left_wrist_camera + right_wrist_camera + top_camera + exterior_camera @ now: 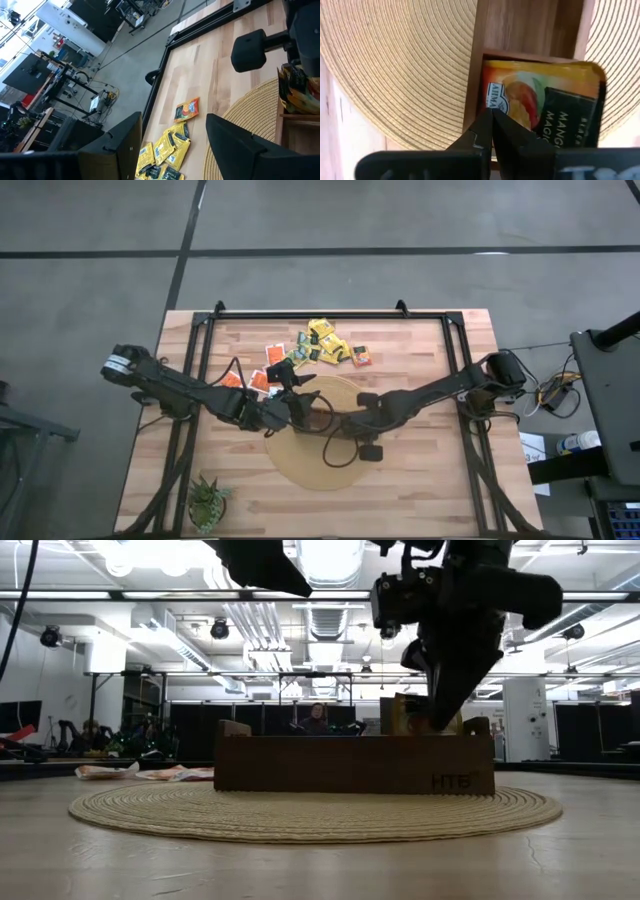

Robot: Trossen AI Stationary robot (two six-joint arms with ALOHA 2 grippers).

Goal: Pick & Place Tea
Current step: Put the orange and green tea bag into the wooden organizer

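Tea sachets lie flat on the wood at the table's far side: a yellow cluster (pixel 325 340), an orange one (pixel 362 357) and more orange ones (pixel 258 380). The brown box (pixel 350 765) stands on a round woven mat (pixel 320 470). An orange-and-dark sachet (pixel 540 100) stands in the end compartment, its top edge above the rim (pixel 402 712). My right gripper (pixel 492 117) is shut and points down into that compartment (pixel 442 715). My left gripper (pixel 175 145) is open and holds nothing. It hovers near the mat's far rim (pixel 297 380), facing the loose sachets. My right gripper comes from above, pointing down. Its shut fingertips (pixel 482 127) sit at the printed face of the orange sachet (pixel 507 107), close to the box wall. I cannot tell whether they touch it. The sachet stays in the compartment.
A small potted plant (pixel 208 502) stands near the table's near left corner. A black frame (pixel 330 313) runs around the tabletop. Both arms cross over the mat and hide most of the box from above. A person (pixel 317 718) sits in the room far behind.
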